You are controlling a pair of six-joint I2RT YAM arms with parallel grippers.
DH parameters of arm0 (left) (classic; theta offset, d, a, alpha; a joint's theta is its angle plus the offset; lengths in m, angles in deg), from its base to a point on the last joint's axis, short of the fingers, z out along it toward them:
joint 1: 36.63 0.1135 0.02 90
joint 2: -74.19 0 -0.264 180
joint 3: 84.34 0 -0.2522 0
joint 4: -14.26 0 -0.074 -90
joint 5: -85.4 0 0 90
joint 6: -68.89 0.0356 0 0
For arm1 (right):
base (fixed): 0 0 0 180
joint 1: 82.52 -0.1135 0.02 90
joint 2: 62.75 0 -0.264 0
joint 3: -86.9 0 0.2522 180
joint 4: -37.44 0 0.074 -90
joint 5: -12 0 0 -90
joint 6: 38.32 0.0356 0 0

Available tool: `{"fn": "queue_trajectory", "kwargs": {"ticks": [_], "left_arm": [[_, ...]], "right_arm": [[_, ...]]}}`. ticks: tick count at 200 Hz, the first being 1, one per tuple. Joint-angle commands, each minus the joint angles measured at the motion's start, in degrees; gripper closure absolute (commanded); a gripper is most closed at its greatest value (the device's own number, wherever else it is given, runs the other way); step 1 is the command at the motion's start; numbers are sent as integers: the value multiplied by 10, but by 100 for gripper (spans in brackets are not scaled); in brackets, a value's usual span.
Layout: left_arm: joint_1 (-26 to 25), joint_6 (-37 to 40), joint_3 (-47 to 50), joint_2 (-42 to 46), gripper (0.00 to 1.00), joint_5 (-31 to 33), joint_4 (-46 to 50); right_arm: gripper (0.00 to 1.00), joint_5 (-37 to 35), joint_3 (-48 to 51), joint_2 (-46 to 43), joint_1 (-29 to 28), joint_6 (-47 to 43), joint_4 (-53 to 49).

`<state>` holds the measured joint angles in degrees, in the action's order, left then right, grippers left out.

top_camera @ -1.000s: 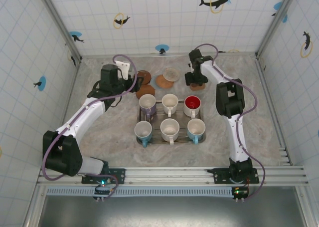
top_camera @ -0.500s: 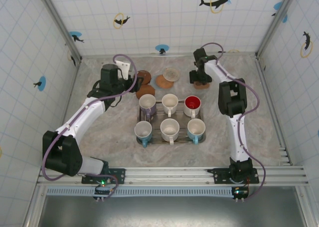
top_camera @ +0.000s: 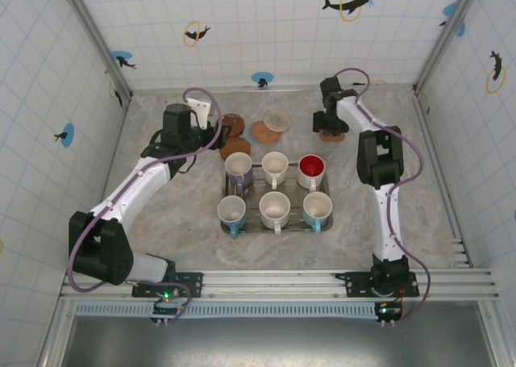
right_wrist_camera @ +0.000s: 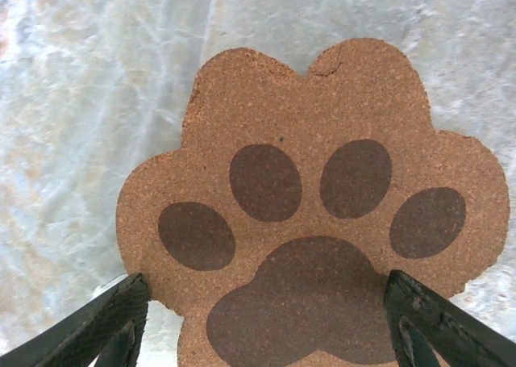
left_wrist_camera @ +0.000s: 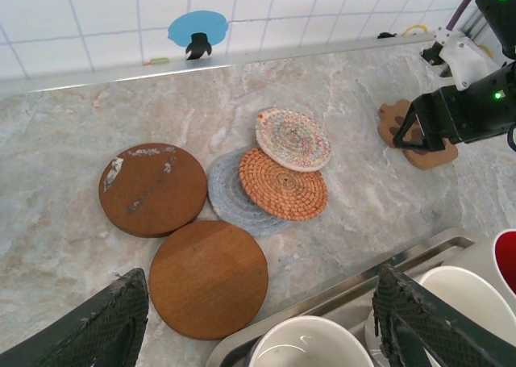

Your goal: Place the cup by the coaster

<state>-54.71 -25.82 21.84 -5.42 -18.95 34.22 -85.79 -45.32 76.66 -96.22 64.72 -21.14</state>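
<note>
Though grainy, paw-shaped cork coaster [right_wrist_camera: 314,214]

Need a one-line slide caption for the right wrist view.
Open right gripper sliding the paw-print cork coaster on the marble table.

Lower edge of paw coaster [right_wrist_camera: 310,222] beyond frame bottom
</note>
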Motion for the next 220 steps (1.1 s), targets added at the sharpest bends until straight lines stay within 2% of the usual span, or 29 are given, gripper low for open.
{"fn": "queue_trajectory", "kwargs": {"ticks": [1,123,173,220], "left_arm": [[-5,9,-9,7,27,4,8],[-6,4,-2,10,27,-3,2],[-6,3,-3,10,27,-3,2],[-6,0,-18,-4,27,16,16]], "right_arm": [[22,-24,30,-5,18,10,-25],[21,-6,119,-62,22,10,7],[21,0,95,-60,22,4,0],[19,7,28,-54,17,-9,-19]]}}
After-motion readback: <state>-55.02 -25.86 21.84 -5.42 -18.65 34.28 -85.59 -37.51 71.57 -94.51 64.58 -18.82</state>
